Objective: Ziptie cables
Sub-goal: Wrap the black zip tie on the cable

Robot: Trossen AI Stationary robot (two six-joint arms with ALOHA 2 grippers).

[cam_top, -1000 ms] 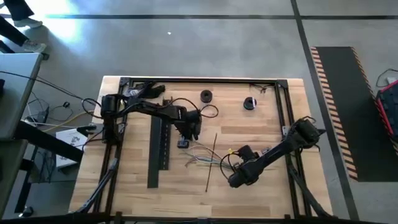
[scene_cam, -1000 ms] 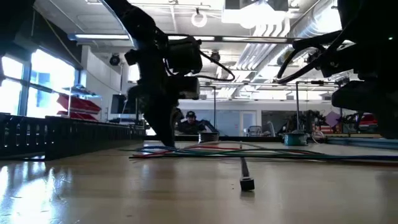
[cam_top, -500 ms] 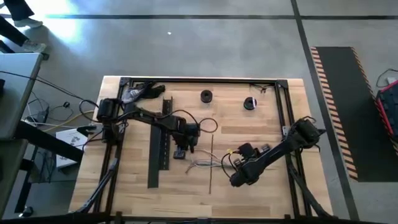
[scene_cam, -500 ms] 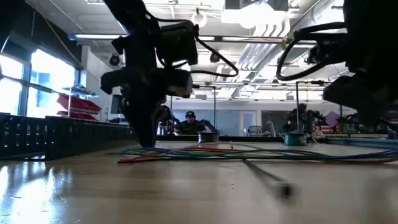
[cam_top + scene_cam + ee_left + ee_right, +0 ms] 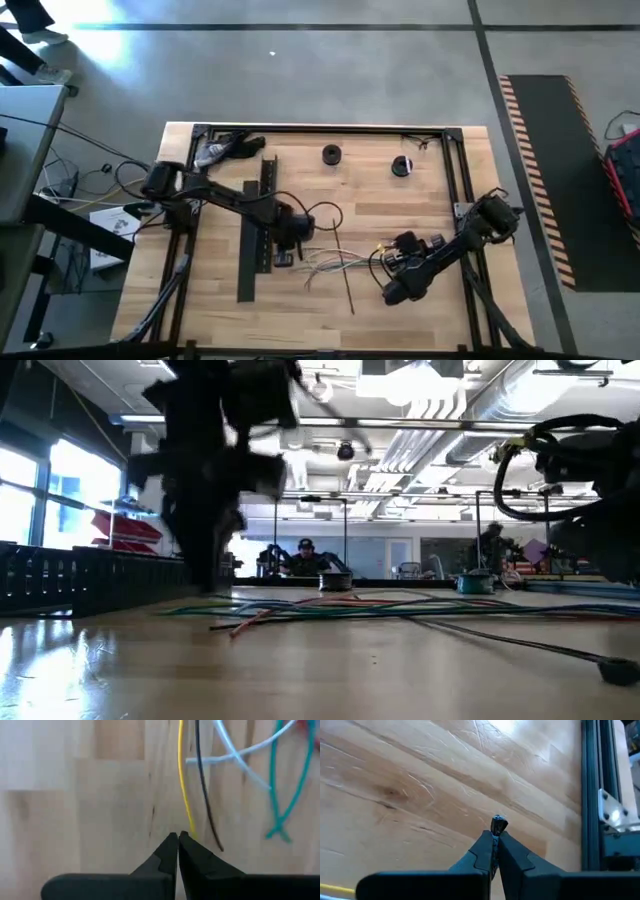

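At the left fingers (image 5: 165,855): they are pressing together with no gap, hovering low over the counter (image 5: 420,215). The end of a yellow wire (image 5: 183,780) is lying just beside the tips, and I cannot tell whether it is being pinched.
At the right fingers (image 5: 482,851): they are closing on a small dark piece (image 5: 498,824) at their tips, and what it is cannot be made out. They are sitting near the counter's right rail, apart from the wires.
Between the two arms: the cables (image 5: 330,262) are lying loose on the bare wood, fanning out and crossing one another rather than running as one tight bunch.
Beside the cables: a thin dark strip (image 5: 347,282) is lying flat across their middle, not looping round them as far as can be seen.
Further left: the black channel (image 5: 250,280) is lying alongside, with no cable resting in it.
Done so far: judging by this, nothing is being held together yet. No tie is showing around the wires.
Left to do: gathering the wires into one bundle, passing a tie round them and pulling it snug.
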